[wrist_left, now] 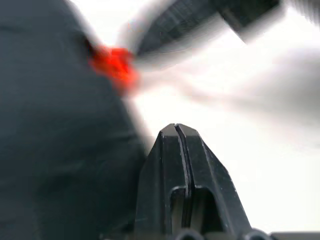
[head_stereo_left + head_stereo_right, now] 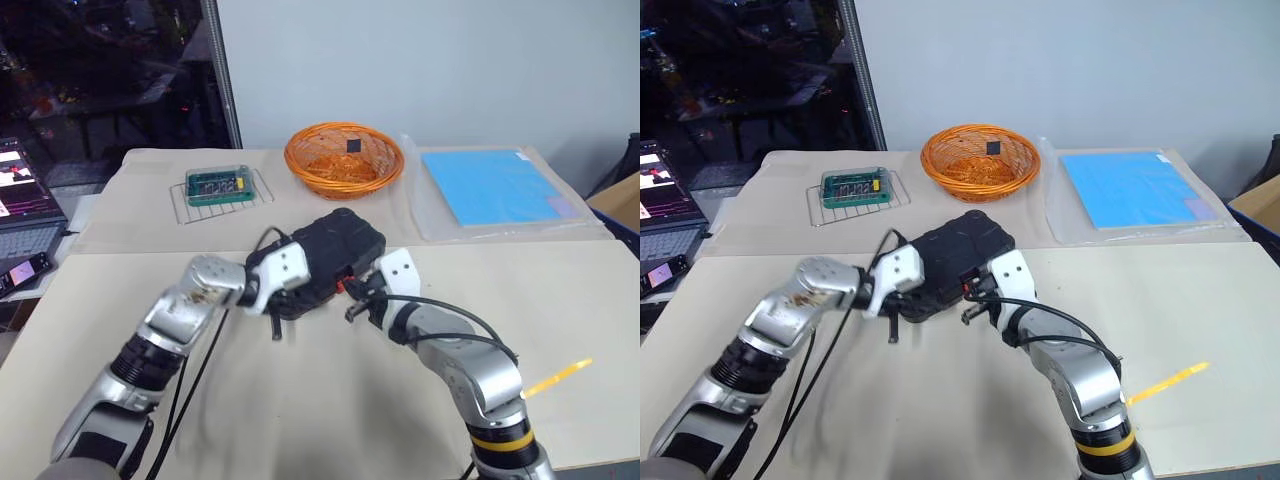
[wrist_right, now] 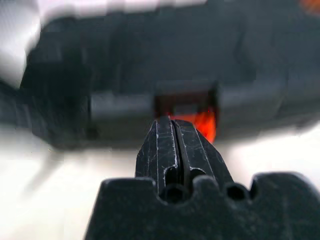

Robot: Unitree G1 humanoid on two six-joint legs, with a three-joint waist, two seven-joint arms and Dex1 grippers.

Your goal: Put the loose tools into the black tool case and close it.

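The black tool case (image 2: pixel 335 243) lies closed in the middle of the table, with its small orange latch (image 2: pixel 342 285) on the near edge. My left gripper (image 2: pixel 298 298) is shut and empty at the case's near left corner; in the left wrist view its tips (image 1: pixel 176 128) sit beside the dark case (image 1: pixel 50 130). My right gripper (image 2: pixel 357 292) is shut too, and its tips (image 3: pixel 171 121) point straight at the latch (image 3: pixel 195 120), at or just short of it. The loose tools are out of view.
An orange woven basket (image 2: pixel 343 158) stands behind the case. A green box (image 2: pixel 218 185) rests on a wire rack at the back left, and a blue sheet (image 2: pixel 495 185) lies at the back right. A laptop (image 2: pixel 25 215) is off the left edge. A yellow strip (image 2: pixel 555 378) lies near right.
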